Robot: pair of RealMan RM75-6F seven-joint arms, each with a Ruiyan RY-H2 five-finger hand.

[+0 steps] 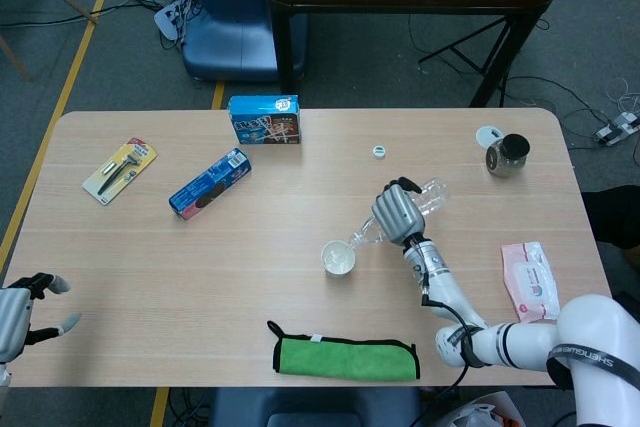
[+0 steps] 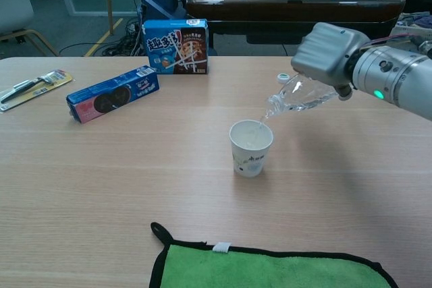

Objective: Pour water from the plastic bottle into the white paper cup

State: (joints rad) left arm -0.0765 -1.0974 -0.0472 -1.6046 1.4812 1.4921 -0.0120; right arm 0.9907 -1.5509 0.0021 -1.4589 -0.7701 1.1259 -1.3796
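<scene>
Clear plastic is what the bottle (image 1: 415,202) is made of, and in the head view the right hand (image 1: 396,213) wraps its fingers round the middle of it. The bottle lies tipped, with its long line running from far right down to near left, so its mouth ends just above the white paper cup (image 1: 338,258). The cup stands on the wooden table (image 1: 150,247), just to the left of the hand and a bit nearer. The bottle cap (image 1: 379,151) lies farther back, well apart from the cup. The left hand (image 1: 20,313) is way over at the near left corner with its fingers spread and nothing in it, so the right hand is much closer to the cup. In the chest view the right hand (image 2: 327,52) grips the plastic bottle (image 2: 297,94) from above, and the mouth points down and left, right over the far rim of the white paper cup (image 2: 251,147). A thin bit of water seems to run from the mouth into the cup. I think the pour is going on now, and the mouth must stay over the cup or water will hit the table (image 2: 135,187). The left hand does not show here.
</scene>
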